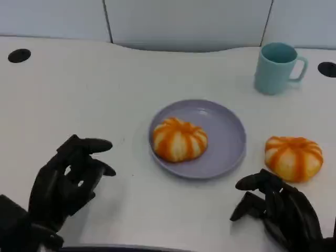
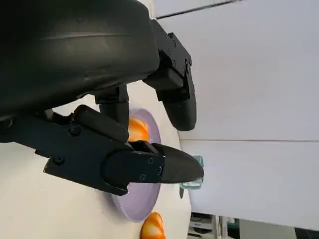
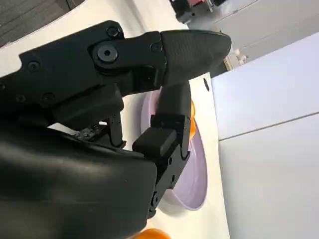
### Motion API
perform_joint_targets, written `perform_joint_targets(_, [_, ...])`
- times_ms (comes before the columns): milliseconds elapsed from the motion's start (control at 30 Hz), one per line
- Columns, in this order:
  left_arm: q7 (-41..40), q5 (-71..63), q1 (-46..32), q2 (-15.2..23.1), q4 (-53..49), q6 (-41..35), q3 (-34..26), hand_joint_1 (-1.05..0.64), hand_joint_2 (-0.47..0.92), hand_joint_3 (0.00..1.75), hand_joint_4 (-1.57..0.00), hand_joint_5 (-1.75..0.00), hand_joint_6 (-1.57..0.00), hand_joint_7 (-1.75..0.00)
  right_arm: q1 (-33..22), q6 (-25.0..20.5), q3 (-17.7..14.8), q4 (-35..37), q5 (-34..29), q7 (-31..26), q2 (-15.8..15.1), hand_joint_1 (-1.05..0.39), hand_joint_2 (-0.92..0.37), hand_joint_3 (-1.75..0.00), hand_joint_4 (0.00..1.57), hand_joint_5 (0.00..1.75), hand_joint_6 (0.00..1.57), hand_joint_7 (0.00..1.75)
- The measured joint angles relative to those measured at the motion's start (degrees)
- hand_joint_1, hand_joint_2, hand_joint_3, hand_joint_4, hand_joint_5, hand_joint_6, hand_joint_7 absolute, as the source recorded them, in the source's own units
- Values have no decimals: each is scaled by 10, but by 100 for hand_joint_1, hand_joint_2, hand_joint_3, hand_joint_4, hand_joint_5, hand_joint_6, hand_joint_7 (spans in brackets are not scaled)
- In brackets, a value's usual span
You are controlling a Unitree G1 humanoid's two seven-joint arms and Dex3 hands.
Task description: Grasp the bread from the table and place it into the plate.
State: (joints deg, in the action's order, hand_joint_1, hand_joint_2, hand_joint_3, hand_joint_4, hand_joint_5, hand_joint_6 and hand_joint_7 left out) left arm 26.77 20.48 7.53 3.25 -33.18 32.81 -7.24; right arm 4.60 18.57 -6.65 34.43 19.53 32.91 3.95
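A lilac plate [image 1: 227,132] lies mid-table with one orange-striped bread [image 1: 179,140] on its left half. A second orange-striped bread [image 1: 293,157] rests on the table just right of the plate. My right hand [image 1: 276,209] hovers low at the front right, just in front of that bread, empty, fingers apart and not touching it. My left hand [image 1: 69,179] sits at the front left, well left of the plate, also empty with fingers loosely spread. The left wrist view shows the plate [image 2: 135,203] and both breads [image 2: 138,130] [image 2: 152,227] past the fingers [image 2: 149,167]. The right wrist view shows the plate [image 3: 194,172] too.
A teal mug [image 1: 276,67] stands at the back right, handle to the right. Two dark round holes [image 1: 19,55] [image 1: 326,69] sit in the tabletop at the far left and far right. A white wall panel runs behind the table's back edge.
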Motion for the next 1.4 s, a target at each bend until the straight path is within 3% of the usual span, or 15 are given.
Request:
perform_joint_targets(400, [50, 47, -37, -20, 16, -76, -26, -69, 92, 29, -27, -174, -23, -138, -2, -2, 1, -4, -1, 1, -1, -43, -92, -39, 67, 148, 64, 110])
perform_joint_targets(700, [91, 70, -36, -22, -7, -115, -47, -68, 92, 28, -27, -174, -28, -130, -3, -4, 0, -3, 0, 13, -3, -40, -92, -45, 67, 147, 62, 109])
perform_joint_targets(1233, [99, 66, 2, -33, -67, -108, -67, -68, 92, 27, -32, -175, -32, -132, 11, -17, -6, 8, 1, 20, -22, -44, -92, -39, 67, 148, 65, 107])
perform_joint_targets(1400, [98, 55, 9, -35, -72, -100, -68, -69, 92, 26, -30, -175, -31, -131, 33, 7, -19, 49, 1, 34, -24, -47, -92, -37, 68, 145, 67, 100])
